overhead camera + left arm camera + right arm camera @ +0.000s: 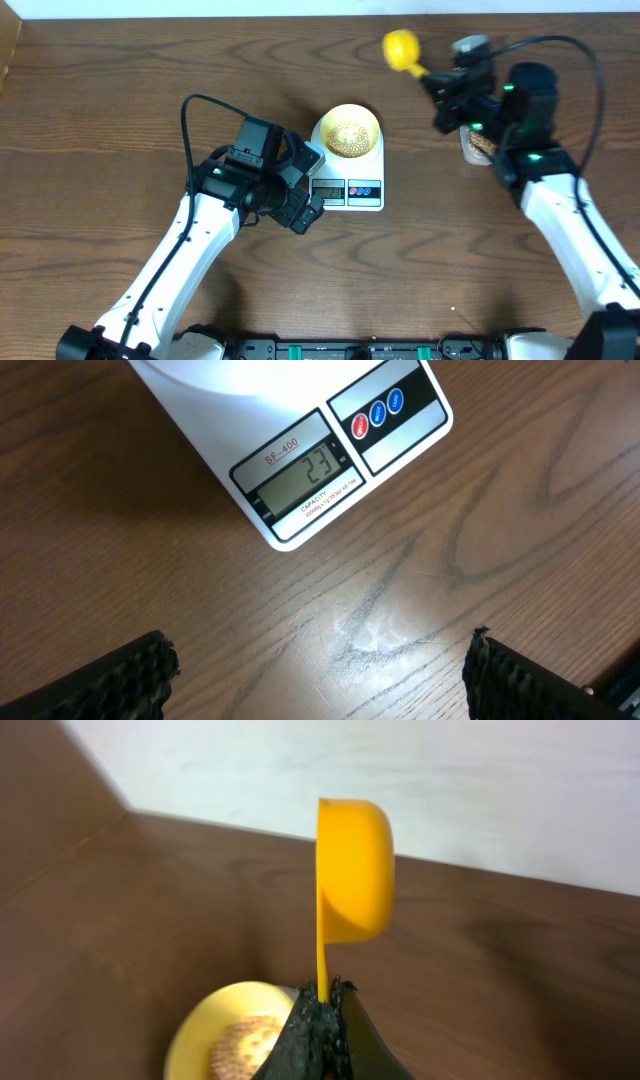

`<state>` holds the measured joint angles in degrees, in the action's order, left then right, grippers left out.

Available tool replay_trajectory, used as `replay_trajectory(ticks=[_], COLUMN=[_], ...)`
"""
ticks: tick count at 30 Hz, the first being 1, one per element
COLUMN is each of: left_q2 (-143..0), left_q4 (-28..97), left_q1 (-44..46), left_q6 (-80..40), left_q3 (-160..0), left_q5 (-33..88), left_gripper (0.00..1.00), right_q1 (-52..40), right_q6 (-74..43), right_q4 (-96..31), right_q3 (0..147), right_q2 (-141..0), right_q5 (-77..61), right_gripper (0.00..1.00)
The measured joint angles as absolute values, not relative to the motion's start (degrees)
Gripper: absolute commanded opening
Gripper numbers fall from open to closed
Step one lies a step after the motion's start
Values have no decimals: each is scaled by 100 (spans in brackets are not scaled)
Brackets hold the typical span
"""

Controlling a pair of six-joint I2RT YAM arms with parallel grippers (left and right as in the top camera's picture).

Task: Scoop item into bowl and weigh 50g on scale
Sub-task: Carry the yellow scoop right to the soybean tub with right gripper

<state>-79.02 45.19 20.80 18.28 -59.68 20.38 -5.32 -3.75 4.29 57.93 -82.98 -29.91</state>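
Now left claw [320, 665] gapes just before the scale [300, 470]; right claw [325, 998] clamps the scoop [355, 870]

We are seeing the left arm [190, 245] and right arm [577, 228] wearing white shells, with black wrist housings behind the jaws. Behind those, black cables [186, 130] are looping out. Behind the right jaws, green lights [535, 157] are glowing. The left fingers [125, 678] and right fingers [318, 1035] are showing rough black faces.

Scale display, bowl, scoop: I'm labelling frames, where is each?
scale display [300, 475], left wrist view, screen middle.
bowl [350, 110], overhead view, far rim.
scoop [355, 870], right wrist view, cup side.
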Motion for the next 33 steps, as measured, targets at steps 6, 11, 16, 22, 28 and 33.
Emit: replay_trajectory(ticks=[6, 11, 16, 22, 28, 33], left_q2=[-7902, -7902, -7902, -7902, -7902, -7902], left_q4=[4519, 4515, 4519, 4517, 4519, 4519], left_q1=[2080, 2080, 2080, 2080, 2080, 2080], left_q6=[1828, 1828, 1828, 1828, 1828, 1828], left_q3=[-5968, -5968, -5968, -5968, -5968, -5968], left_q5=[2038, 2038, 2036, 2036, 2036, 2036], left_gripper=[94, 94, 94, 94, 94, 94], right_q1=[486, 1240, 1402, 1402, 1402, 1402], right_q6=[-878, -1219, -1188, -816, -497, -32], right_q4=[-263, -1094, -1964, -2556, -2941, -3020], right_q3=[5793, 5795, 5793, 5793, 5793, 5793], right_q2=[-8180, -8176, -8176, -8176, -8176, -8176], right_q5=[-2982, -2961, -2775, -2547, -2226, -1979], right_gripper=[1, 1, 1, 1, 1, 1])
